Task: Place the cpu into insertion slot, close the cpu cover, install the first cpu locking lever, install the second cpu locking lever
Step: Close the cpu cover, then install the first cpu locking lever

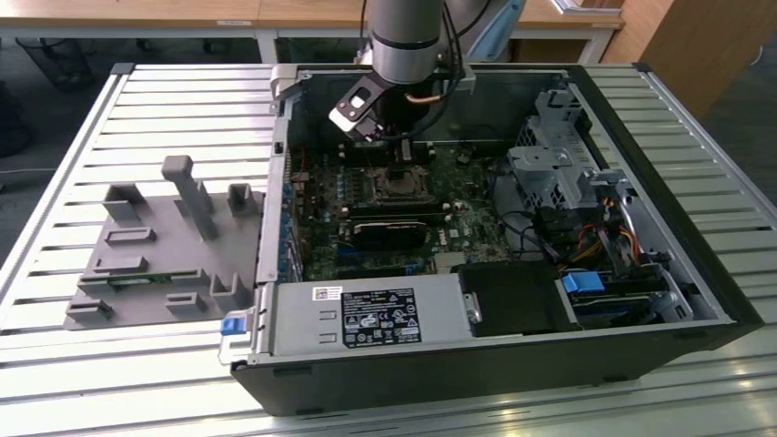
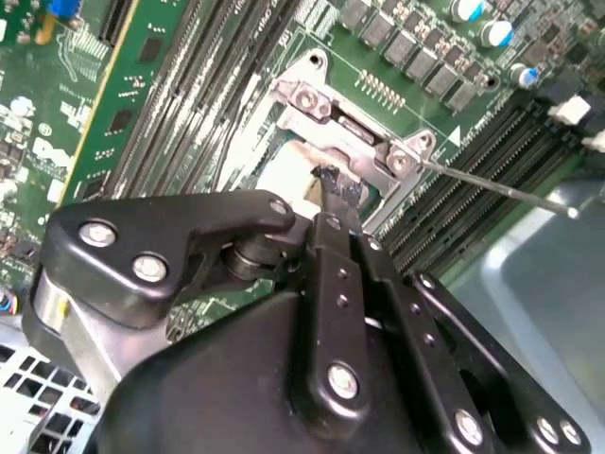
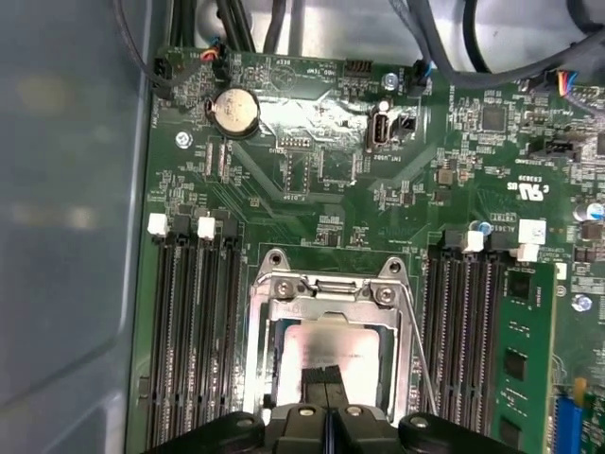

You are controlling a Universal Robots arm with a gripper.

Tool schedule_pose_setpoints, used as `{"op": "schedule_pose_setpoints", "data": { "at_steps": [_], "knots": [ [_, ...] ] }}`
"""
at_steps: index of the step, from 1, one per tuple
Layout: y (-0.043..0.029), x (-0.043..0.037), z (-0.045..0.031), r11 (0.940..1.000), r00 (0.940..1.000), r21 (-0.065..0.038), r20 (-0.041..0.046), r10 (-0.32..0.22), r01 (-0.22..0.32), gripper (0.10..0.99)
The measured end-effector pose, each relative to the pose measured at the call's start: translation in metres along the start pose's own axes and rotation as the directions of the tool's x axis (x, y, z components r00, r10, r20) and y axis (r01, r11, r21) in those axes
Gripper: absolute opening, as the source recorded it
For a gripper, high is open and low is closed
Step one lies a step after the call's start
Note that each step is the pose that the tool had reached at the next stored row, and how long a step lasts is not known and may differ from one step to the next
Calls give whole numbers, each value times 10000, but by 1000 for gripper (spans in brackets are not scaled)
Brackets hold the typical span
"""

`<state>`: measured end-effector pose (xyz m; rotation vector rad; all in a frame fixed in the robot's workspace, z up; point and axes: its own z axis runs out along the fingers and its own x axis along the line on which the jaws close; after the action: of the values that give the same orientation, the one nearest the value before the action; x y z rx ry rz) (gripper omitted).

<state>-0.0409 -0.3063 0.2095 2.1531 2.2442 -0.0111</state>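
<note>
Inside the open computer case, the insertion slot (image 1: 395,182) sits on the green board, and the cpu (image 3: 333,342) lies in it with its pale metal top showing. The silvery cpu cover (image 3: 326,291) lies down over the chip, framing it with its square window. My gripper (image 3: 326,375) is shut with nothing between its fingers, and its tip rests at the edge of the cover's window (image 2: 331,182). In the exterior view the gripper (image 1: 401,153) hangs right over the socket. A thin wire locking lever (image 2: 501,189) sticks out free from the socket's side (image 3: 421,350).
Black memory slots (image 3: 194,331) flank the socket on both sides. A long black card (image 1: 388,228) lies just in front of it. A drive cage (image 1: 559,168) and cables fill the exterior view's right of the case. A grey fixture (image 1: 170,237) stands on the slatted table outside the case.
</note>
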Motion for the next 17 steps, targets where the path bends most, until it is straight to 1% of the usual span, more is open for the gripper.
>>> {"op": "schedule_pose_setpoints", "data": {
  "at_steps": [3,12,17],
  "knots": [
    [9,-1,0,10000,10000,-1,0,-2,2,106],
    [81,-4,1,10000,10000,1,0,0,0,106],
    [103,-5,1,10000,10000,1,0,0,0,106]
  ]
}}
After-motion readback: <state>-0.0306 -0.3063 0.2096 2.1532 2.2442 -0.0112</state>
